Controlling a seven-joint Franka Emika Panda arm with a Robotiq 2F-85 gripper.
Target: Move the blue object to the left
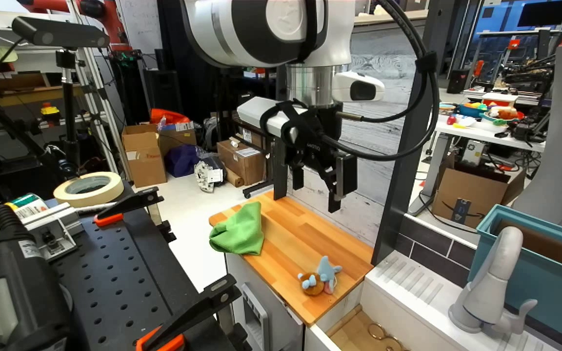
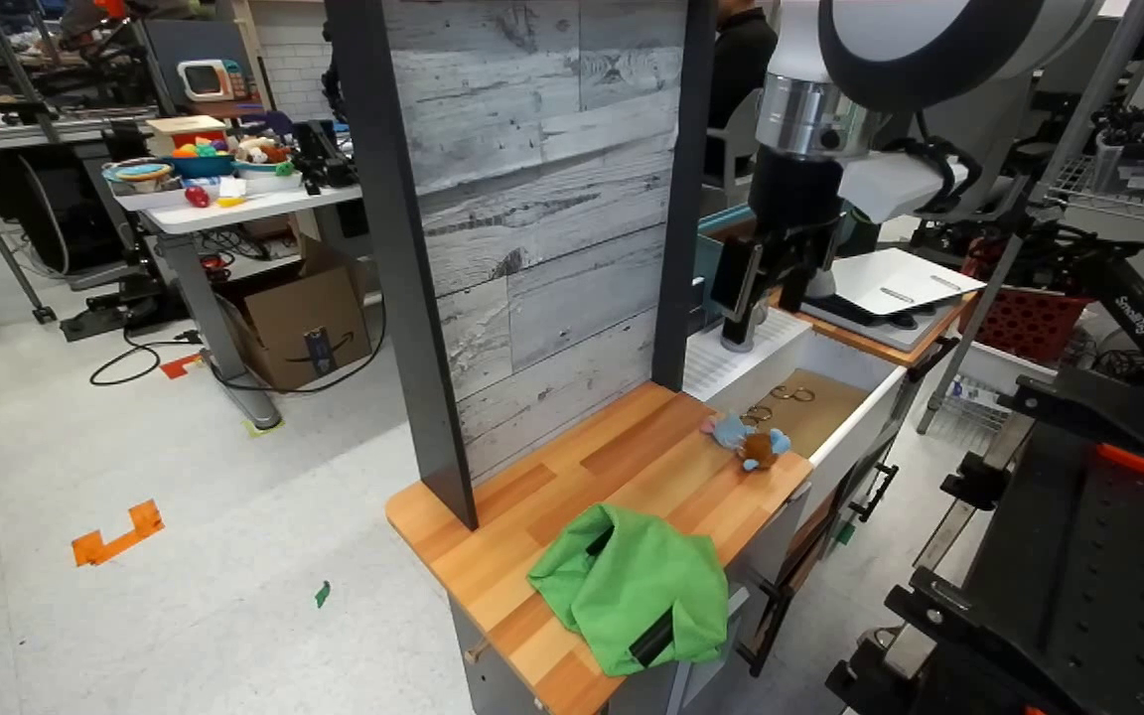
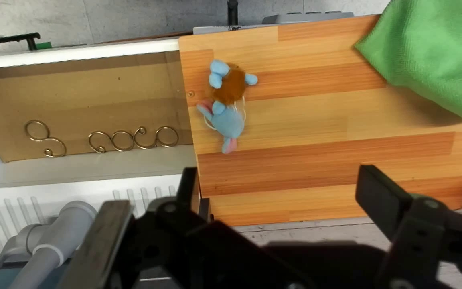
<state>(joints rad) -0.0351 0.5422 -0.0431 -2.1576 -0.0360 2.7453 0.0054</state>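
Observation:
A small plush toy, light blue with pink ears [image 3: 229,122] and a brown furry part with blue feet [image 3: 229,86], lies on the wooden counter [image 3: 315,152] near its edge by the drawer. The blue part also shows in both exterior views [image 1: 327,271] [image 2: 733,431]. I cannot tell whether the blue and brown parts are one toy. My gripper [image 3: 278,182] is open and empty, with its fingers wide apart. It hangs well above the counter, apart from the toy, as an exterior view [image 1: 316,192] shows.
A green cloth [image 1: 242,231] lies at the counter's other end. A grey wood-pattern panel [image 2: 552,218] stands along the counter's back edge. An open drawer [image 3: 94,96] with gold wire rings adjoins the counter. A grey faucet [image 1: 488,282] and teal bin [image 1: 544,282] stand beside it.

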